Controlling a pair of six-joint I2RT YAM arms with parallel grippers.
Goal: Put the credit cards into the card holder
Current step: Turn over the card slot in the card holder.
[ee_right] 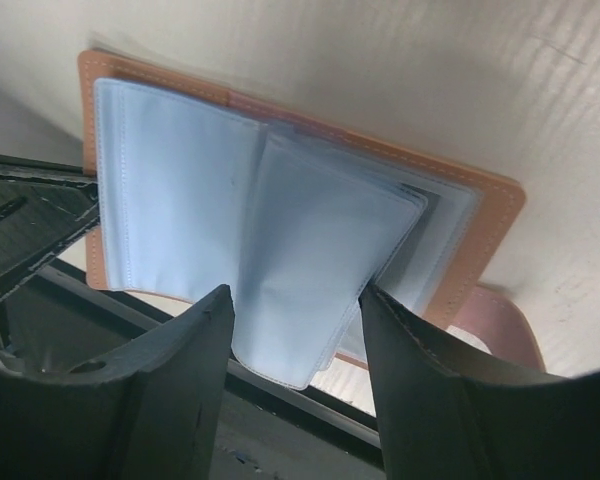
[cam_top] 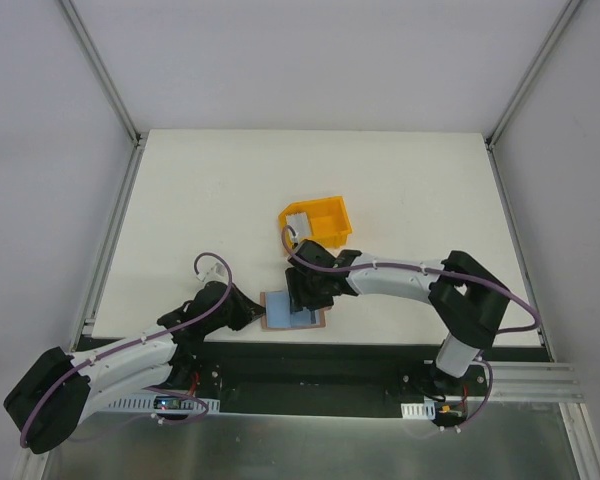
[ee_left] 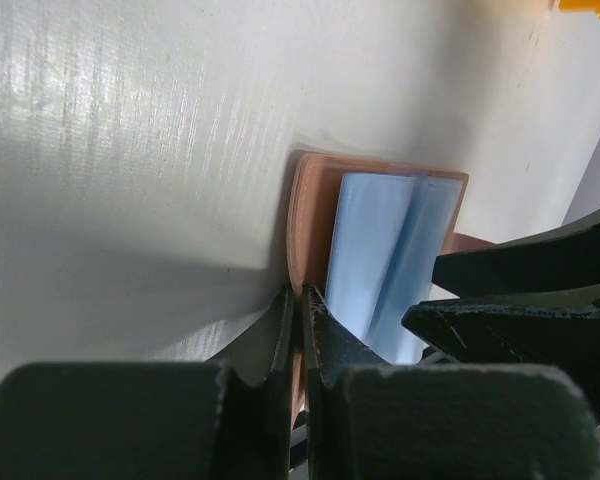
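Observation:
The card holder [cam_top: 270, 322] lies open at the table's near edge, brown cover down, its pale blue plastic sleeves [cam_top: 288, 308] fanned up. My left gripper [cam_top: 252, 312] is shut on the holder's left cover edge [ee_left: 310, 200], with the fingertips pinching the brown leather [ee_left: 300, 292]. My right gripper [cam_top: 306, 296] is open just above the sleeves [ee_right: 180, 180]; a loose sleeve leaf hangs between its spread fingers [ee_right: 295, 300]. I see no card in either gripper. A pale grey credit card [cam_top: 299, 221] lies in the yellow bin [cam_top: 330, 212].
The yellow bin stands just behind the holder, mid-table. The holder's pinkish tab clasp [ee_right: 500, 330] sticks out on its right side. The table's front edge and the dark rail [cam_top: 310, 362] run right below the holder. My two grippers are close together over it.

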